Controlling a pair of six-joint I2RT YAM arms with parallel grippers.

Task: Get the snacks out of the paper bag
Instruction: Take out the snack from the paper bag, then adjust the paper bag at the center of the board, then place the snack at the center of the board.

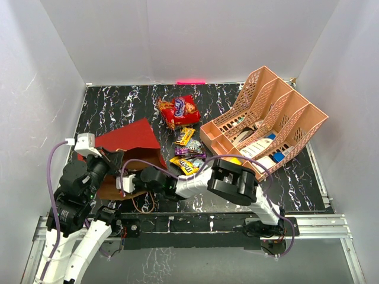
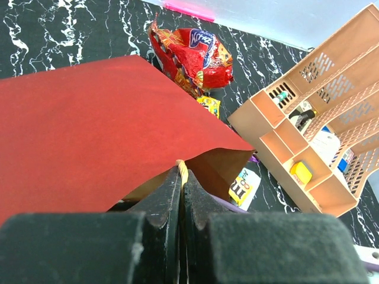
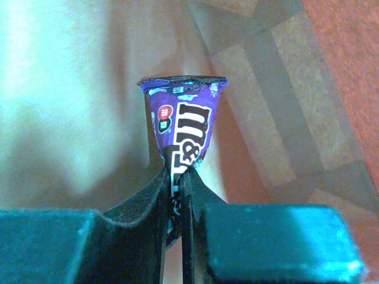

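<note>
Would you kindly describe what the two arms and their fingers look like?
The left arm and right arm both mix white links with bulky black joint housings. A thin purple cable loops along each, and a white block sits near each wrist. The fingers are matte black, wedge-shaped, tapering to narrow tips.

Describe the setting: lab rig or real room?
Likely a lab test booth: plain white walls box in a black marbled tabletop, a metal rail runs along its near edge, and a paper bag and peach organizer look like staged props.
</note>
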